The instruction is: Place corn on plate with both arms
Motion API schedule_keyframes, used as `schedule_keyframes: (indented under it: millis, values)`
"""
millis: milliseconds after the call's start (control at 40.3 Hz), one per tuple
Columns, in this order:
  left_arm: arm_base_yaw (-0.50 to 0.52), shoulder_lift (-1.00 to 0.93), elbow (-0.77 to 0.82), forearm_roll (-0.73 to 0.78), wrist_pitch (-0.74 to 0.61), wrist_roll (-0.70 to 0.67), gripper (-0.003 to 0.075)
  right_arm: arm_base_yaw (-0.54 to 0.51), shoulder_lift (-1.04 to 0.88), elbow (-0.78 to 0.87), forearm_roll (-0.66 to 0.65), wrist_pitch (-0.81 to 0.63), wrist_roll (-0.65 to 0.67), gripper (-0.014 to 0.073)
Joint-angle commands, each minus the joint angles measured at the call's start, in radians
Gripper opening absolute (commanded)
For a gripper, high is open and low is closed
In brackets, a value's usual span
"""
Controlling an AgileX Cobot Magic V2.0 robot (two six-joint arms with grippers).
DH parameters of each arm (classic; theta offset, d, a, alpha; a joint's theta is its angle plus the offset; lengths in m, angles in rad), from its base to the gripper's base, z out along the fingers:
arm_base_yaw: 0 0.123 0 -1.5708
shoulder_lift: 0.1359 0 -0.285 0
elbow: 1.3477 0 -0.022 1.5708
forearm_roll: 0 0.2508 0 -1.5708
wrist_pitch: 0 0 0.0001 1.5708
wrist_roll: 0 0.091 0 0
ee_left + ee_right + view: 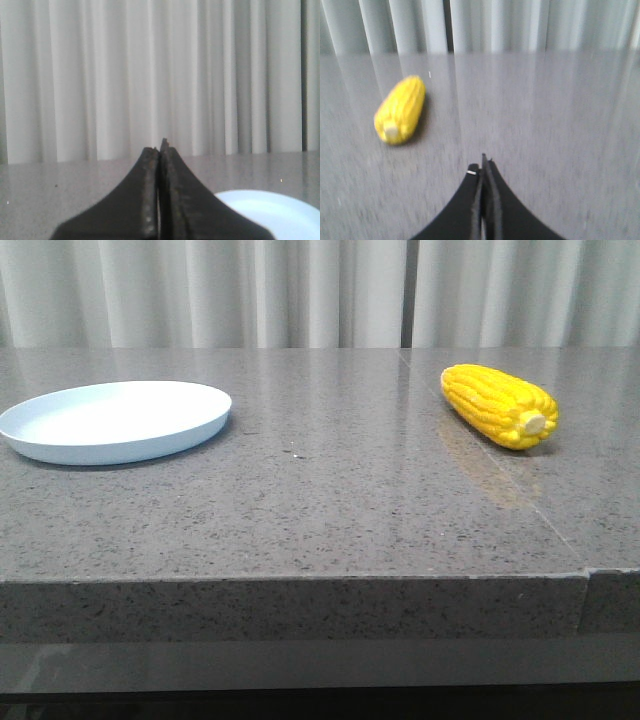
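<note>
Both grippers are pinched closed on nothing: left gripper (160,150) sits near the plate (115,420), right gripper (483,167) faces the table (330,520) with the corn (498,405) well off to the side. Looks like nothing's started. Next up, the right one needs to open and reach for the corn.

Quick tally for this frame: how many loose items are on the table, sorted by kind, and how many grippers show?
Corn: 1
Plate: 1
Grippers: 2, the left gripper and the right gripper, both with fingers pressed together, holding nothing
Total: 4
</note>
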Motion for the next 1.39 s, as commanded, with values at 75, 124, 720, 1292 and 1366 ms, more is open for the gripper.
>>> schedule_keyframes:
  millis: [75,124,720,1292,1366]
  values:
    - [0.004,0.042,-0.209,-0.003,0.081,0.0,-0.002,-0.006,0.021,-0.216,-0.002,0.016,-0.004,-0.0058]
    - [0.004,0.085,-0.27,-0.003,0.156,0.0,-0.002,-0.006,0.054,-0.272,-0.002,0.058,-0.004,-0.0058]
    - [0.004,0.44,-0.517,-0.007,0.357,0.0,0.0083,-0.006,0.413,-0.545,-0.002,0.163,-0.004,0.0052]
    - [0.004,0.47,-0.52,-0.007,0.362,0.0,0.067,-0.006,0.413,-0.545,-0.002,0.164,-0.004,0.0643]
    - [0.004,0.522,-0.537,-0.007,0.361,0.0,0.067,-0.006,0.413,-0.545,-0.002,0.164,-0.004,0.0643]
